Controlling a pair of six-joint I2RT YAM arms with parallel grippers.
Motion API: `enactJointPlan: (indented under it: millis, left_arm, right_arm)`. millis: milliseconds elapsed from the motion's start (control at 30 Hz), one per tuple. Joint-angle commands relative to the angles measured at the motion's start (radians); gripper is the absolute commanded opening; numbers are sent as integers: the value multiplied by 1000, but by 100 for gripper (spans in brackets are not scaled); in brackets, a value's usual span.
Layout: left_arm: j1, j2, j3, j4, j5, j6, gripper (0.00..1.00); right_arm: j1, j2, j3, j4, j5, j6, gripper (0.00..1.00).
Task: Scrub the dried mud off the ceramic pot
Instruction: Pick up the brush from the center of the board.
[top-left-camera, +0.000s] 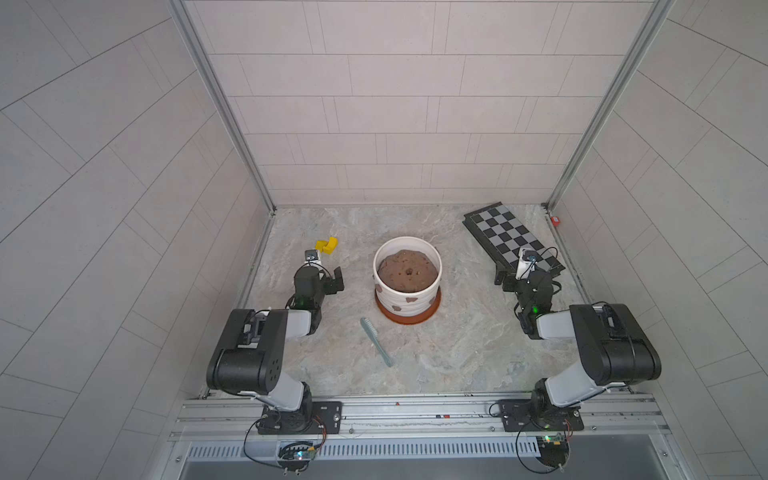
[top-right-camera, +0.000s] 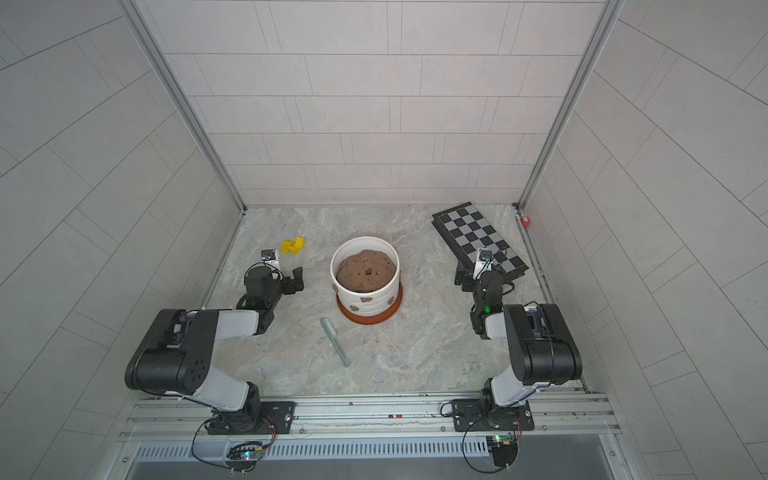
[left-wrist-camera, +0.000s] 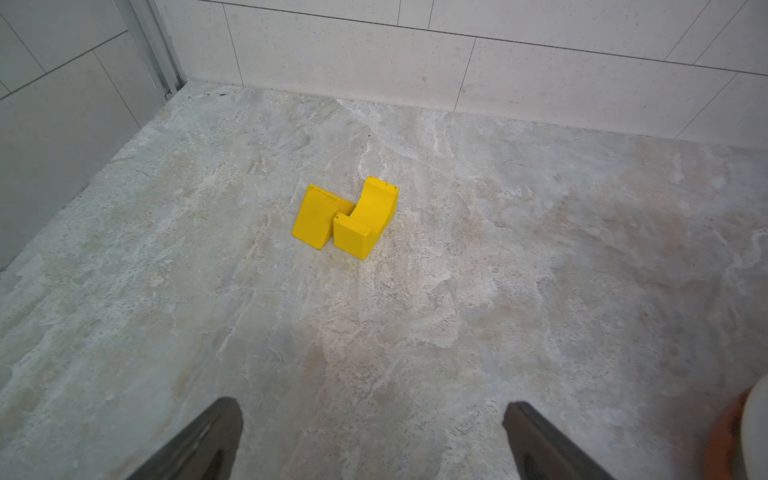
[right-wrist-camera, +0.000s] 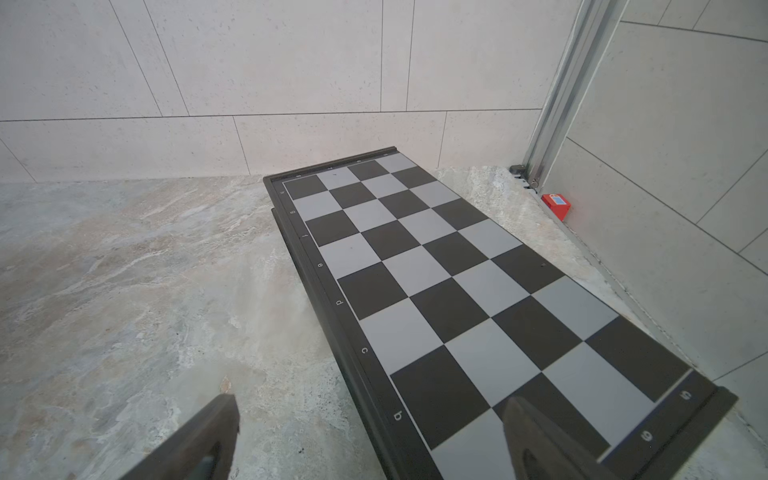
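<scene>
**Entry, read from my console**

**Ceramic pot**: stands upright at the centre of the table, between the two arms, on a terracotta saucer. It is white, wide and faintly ribbed. It is filled with a brown soil mound with a hole in its middle (not what I am here to clean).

**Dried mud**: several flat reddish-brown patches on the wall that faces the arms' rail, visible in both top views. I cannot see the far side.

**Brush**: pale green, lying flat on the table just in front of the saucer and apart from it. Its long axis runs diagonally, with the bristle head towards the pot and the left arm and the handle end towards the rail and slightly right. Untouched.

**Left gripper**: jaws spread wide with nothing between them. It hangs to the left of the pot, aimed at the back wall and a yellow block. The brush lies behind it and to its right. I judge this arm the nearer one.

**Right gripper**: equally wide and empty, at the near end of a chessboard, well apart from pot and brush.

**Judgement:** scrubbing has not yet begun. The coming move turns on swinging the left claw round towards the rail and setting its jaws across the brush handle, not along it.
</scene>
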Motion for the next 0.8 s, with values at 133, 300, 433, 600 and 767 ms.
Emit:
enactJointPlan:
  millis: [133,300,433,600,767]
  left_arm:
    - [-2,-7,6,15,11,1,100]
    - [3,-13,3,15,24,0,100]
    - [-2,-133,78,-200,-43,-32,100]
    - [-5,-278,206,-596,-143,-182,100]
    - [-47,-414,255,-801,-145,-358,100]
  right_arm:
    - [-18,4,2,0,-26,13,100]
    - [-19,2,0,4,-26,13,100]
    - [-19,-64,-3,-48,32,33,100]
    - [19,-244,27,-232,89,4,100]
    - [54,-431,83,-426,48,129,100]
